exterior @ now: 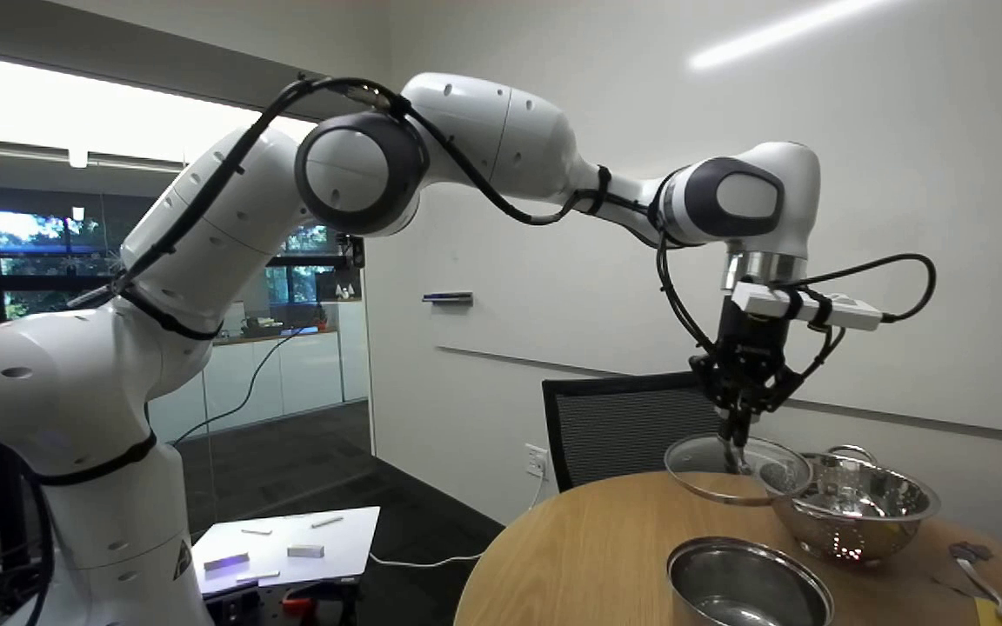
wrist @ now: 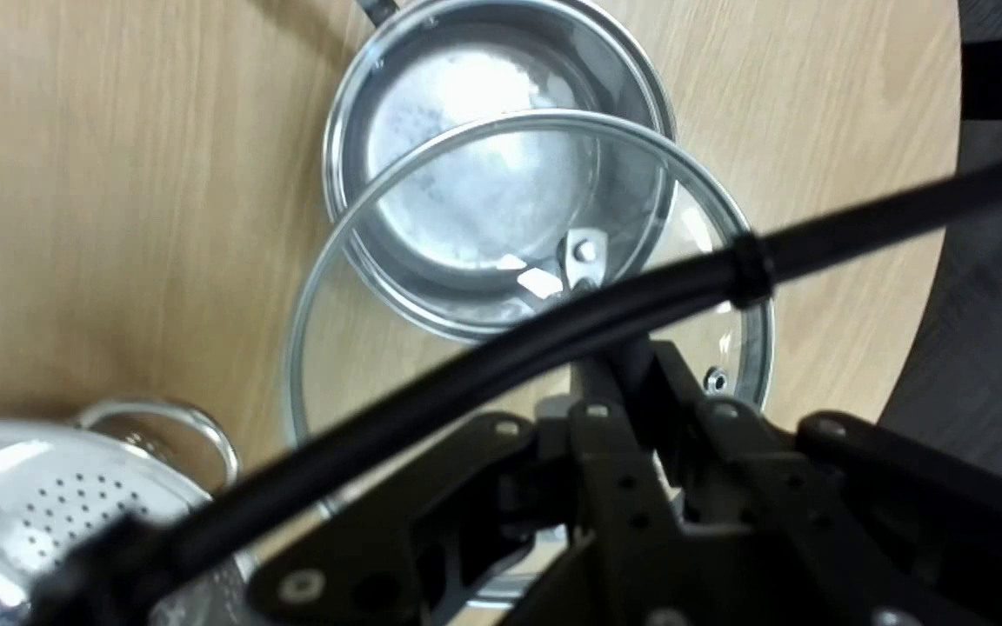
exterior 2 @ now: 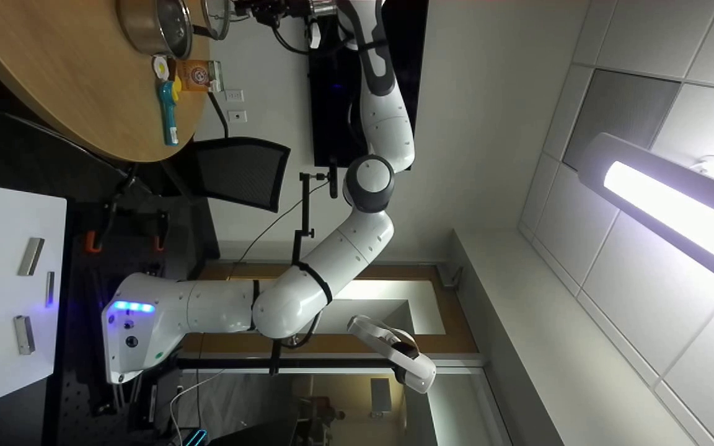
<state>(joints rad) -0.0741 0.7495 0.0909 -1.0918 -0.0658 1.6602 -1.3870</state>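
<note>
We see the claw (exterior: 734,435) clenched on the handle (wrist: 585,252) of a clear glass lid (exterior: 699,474), which hangs above the wooden table (exterior: 571,556), partly overlapping the metal pot (wrist: 431,96) in the wrist view, with the steel colander (exterior: 858,535) near it. We judge the lid stiff, moderately heavy, slick and easily chipped if knocked; the raised handle, gripped squarely near its middle, seems our best hold, since pinching the thin metal rim (wrist: 758,339) would leave the weight hanging to one side

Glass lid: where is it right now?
At right in an exterior view, the glass lid is held by the gripper above the table, left of the colander and higher than the pot.
</note>
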